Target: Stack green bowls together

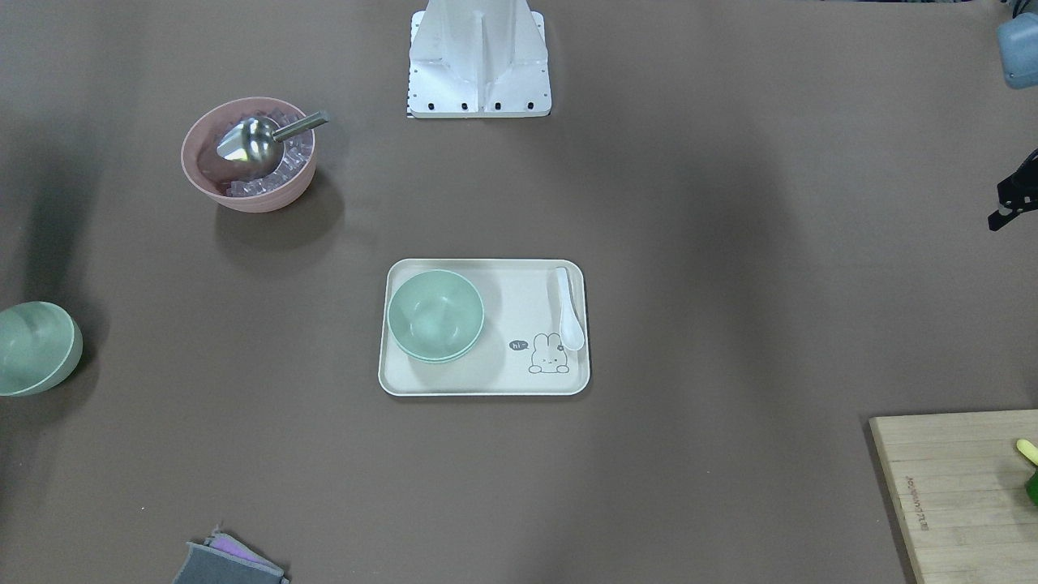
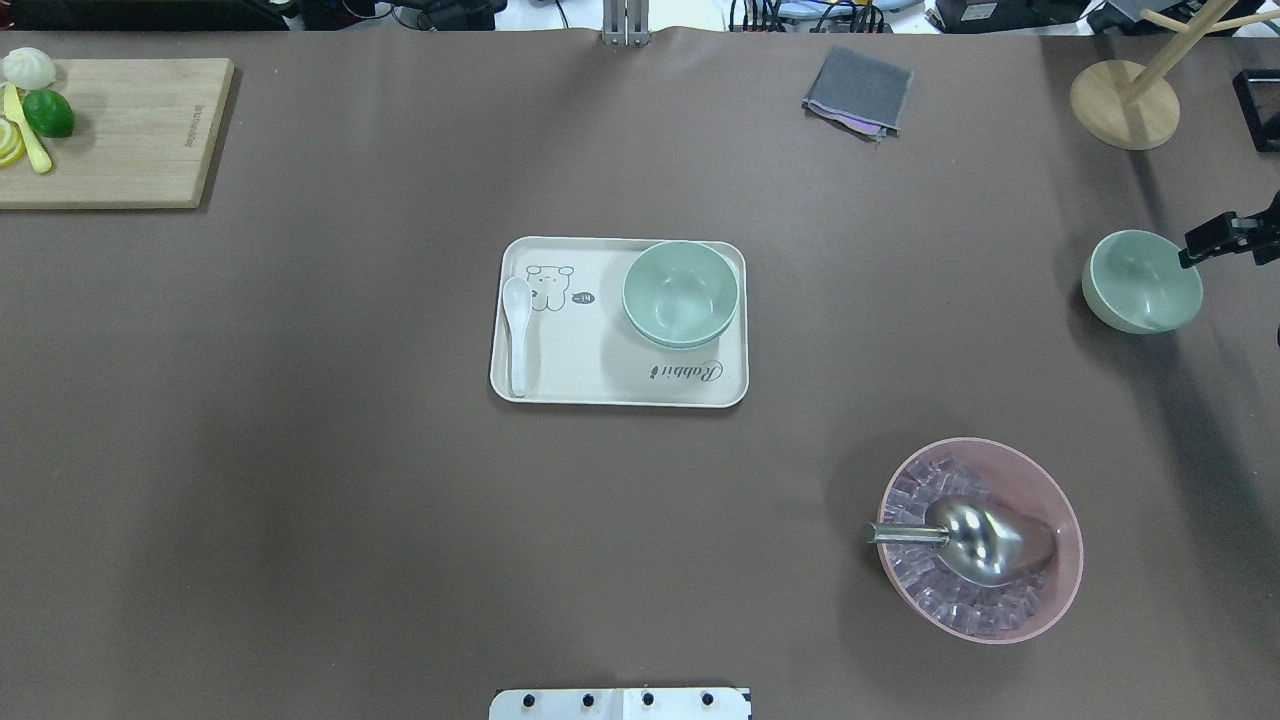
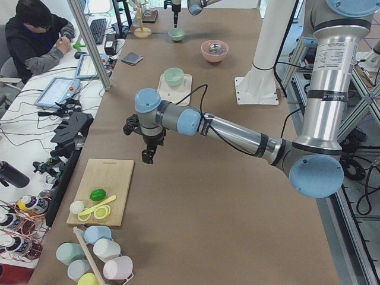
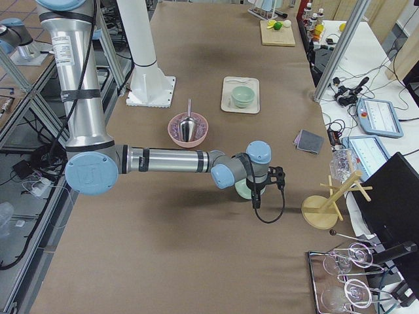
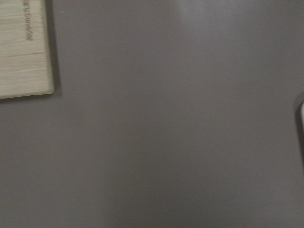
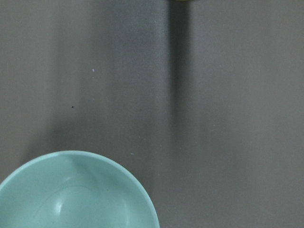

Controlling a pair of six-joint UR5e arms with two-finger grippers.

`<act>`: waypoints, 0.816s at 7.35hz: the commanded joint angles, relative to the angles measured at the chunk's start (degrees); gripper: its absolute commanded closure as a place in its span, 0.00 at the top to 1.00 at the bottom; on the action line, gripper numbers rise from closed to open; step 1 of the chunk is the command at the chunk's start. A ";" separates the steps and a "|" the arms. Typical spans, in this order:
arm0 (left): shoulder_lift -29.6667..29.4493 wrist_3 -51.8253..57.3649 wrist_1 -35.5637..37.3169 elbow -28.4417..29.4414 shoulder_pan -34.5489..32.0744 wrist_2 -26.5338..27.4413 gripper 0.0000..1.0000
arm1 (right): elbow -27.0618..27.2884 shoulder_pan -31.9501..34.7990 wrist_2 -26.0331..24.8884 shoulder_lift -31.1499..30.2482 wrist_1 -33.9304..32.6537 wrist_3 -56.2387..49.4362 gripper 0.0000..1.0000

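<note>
Two pale green bowls sit nested at one end of a cream tray, also in the front view. A third green bowl stands alone on the brown table at the far right, seen at the front view's left edge and in the right wrist view. My right gripper hovers just beside that bowl, only partly in view. My left gripper hangs over bare table between the tray and the cutting board. I cannot tell whether either is open or shut.
A pink bowl with ice cubes and a metal scoop stands near the robot's right. A white spoon lies on the tray. A cutting board with fruit, a grey cloth and a wooden stand line the far edge.
</note>
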 commanded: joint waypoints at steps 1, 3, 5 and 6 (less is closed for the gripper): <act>0.30 0.48 0.01 0.08 -0.25 -0.14 0.98 | -4.49 -1.68 -0.24 0.05 7.24 2.33 0.90; 0.30 0.31 0.01 0.08 -0.25 -0.93 0.98 | -4.32 -2.03 -0.16 -0.03 7.43 4.43 0.84; 0.30 0.13 0.01 0.08 -0.25 -0.94 0.98 | -4.23 -2.30 0.02 -0.03 7.43 5.23 0.08; 0.30 0.04 0.01 -0.01 -0.25 -0.94 0.98 | -3.97 -2.39 0.02 -0.03 7.43 5.23 0.00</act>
